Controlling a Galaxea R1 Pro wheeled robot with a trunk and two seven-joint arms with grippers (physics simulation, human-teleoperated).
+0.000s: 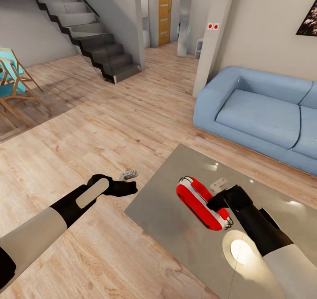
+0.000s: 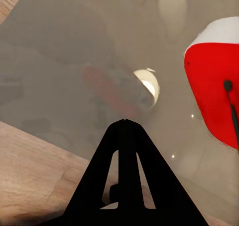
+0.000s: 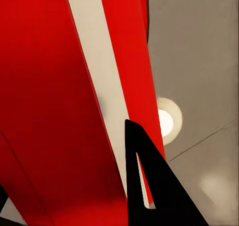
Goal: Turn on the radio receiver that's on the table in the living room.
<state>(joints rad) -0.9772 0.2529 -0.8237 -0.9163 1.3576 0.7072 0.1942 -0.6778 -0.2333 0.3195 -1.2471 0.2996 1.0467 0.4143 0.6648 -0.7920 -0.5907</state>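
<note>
Radio receiver (image 1: 200, 203): small, bright red, rounded-rectangular, with white-silver trim bands; seen against the large low table (image 1: 176, 241) with glossy grey-beige reflective top, close to the table's near-left edge, in the living room with light wood plank floor (image 1: 110, 127) and blue sofa (image 1: 259, 114).

Long axis: runs diagonally in the head view, from the far-left end toward the near-right end, roughly perpendicular to the table's left edge.

Right gripper (image 1: 216, 202): black, positioned at the radio's right flank near its near-right end. In the right wrist view, red casing (image 3: 55, 101) and one white trim band (image 3: 99, 86) at very close range, with one dark finger (image 3: 149, 186) over the red surface. Opening cannot be told; second finger not distinguishable. Whether the casing is clamped cannot be told either.

Left gripper (image 1: 125, 186): black, hanging over the plank floor just off the table's left edge, well apart from the radio. In the left wrist view, fingers (image 2: 125, 156) brought together to a point, aimed at the tabletop, with the radio's red end (image 2: 214, 86) off to one side.

Nearer arm: right, by a clear margin. Judgement: switch contact falls to the left gripper, as the right one is at the radio's flank; switch location not discernible.
</note>
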